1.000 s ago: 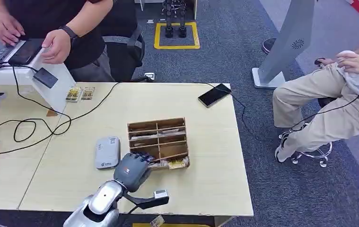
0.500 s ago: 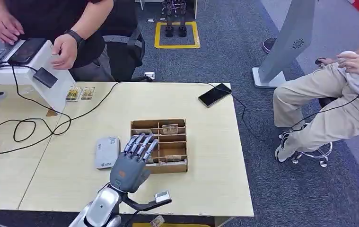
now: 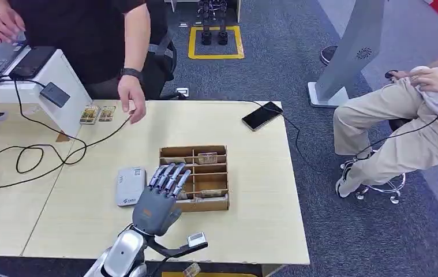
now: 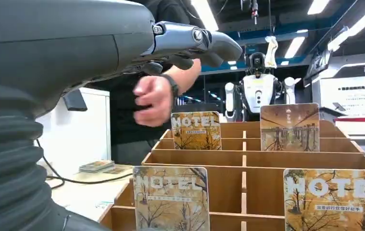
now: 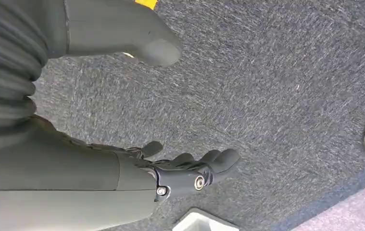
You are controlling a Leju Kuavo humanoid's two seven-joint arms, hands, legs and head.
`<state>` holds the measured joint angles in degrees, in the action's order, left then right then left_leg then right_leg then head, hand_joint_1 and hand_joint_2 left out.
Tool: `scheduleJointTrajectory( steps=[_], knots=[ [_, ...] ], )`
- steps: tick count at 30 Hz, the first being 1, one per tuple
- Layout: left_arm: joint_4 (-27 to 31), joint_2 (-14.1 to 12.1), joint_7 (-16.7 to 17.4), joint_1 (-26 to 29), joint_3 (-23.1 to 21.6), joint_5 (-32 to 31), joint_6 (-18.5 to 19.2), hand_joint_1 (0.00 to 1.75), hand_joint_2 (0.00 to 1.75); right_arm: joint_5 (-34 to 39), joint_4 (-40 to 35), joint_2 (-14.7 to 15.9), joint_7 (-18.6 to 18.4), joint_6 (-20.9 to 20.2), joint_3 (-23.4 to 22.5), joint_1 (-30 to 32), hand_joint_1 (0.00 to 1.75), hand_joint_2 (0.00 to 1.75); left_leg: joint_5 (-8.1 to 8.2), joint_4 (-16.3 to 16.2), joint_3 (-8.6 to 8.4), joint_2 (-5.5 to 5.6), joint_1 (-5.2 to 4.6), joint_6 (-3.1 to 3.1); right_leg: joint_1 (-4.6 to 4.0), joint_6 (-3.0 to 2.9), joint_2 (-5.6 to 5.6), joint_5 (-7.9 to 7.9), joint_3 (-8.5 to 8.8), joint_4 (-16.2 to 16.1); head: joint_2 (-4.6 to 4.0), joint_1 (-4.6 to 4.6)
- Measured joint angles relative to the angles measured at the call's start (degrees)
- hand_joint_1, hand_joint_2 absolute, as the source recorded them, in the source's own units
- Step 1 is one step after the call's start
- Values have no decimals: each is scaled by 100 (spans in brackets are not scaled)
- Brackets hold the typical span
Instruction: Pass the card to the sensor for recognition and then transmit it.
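our left hand point(image 3: 160, 199) hovers flat, fingers stretched and apart, gripping nothing, over the near left of the wooden rack point(image 3: 216, 203). hotel cards point(image 4: 171, 196) stand in its slots. our right hand point(image 5: 122, 166) hangs loose over carpet, holding nothing.

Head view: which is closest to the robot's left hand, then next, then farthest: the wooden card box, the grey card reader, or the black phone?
1. Wooden card box: the left hand's fingers reach over its edge.
2. Grey card reader: just left of the hand.
3. Black phone: at the table's far right edge.
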<state>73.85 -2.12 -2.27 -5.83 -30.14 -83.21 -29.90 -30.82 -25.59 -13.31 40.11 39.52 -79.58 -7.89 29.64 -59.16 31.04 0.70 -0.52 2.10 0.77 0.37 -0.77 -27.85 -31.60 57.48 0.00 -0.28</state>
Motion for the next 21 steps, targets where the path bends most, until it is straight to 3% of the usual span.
scheduleJointTrajectory(
  steps=[10,11,12,21],
  knots=[
    [-39,-2,-59,-32,0,-66,269,0,175,75,13,7,0,0,57,0,0,175,0,0,-1,0,0,0,0,0,0,0,-1,0,0,0],
    [-42,-2,-59,-33,0,-66,273,155,175,75,13,7,0,0,57,1,0,175,0,0,-1,0,0,0,0,0,0,0,-1,0,0,0],
    [-42,-2,-59,-35,0,-66,280,175,175,75,13,9,0,0,57,1,0,175,0,0,-1,0,0,0,0,0,0,0,-1,0,0,0],
    [-153,-17,17,-127,0,-90,617,175,175,114,26,24,0,0,118,1,0,175,0,0,-1,0,0,0,0,0,0,0,0,0,0,0]
  ],
)
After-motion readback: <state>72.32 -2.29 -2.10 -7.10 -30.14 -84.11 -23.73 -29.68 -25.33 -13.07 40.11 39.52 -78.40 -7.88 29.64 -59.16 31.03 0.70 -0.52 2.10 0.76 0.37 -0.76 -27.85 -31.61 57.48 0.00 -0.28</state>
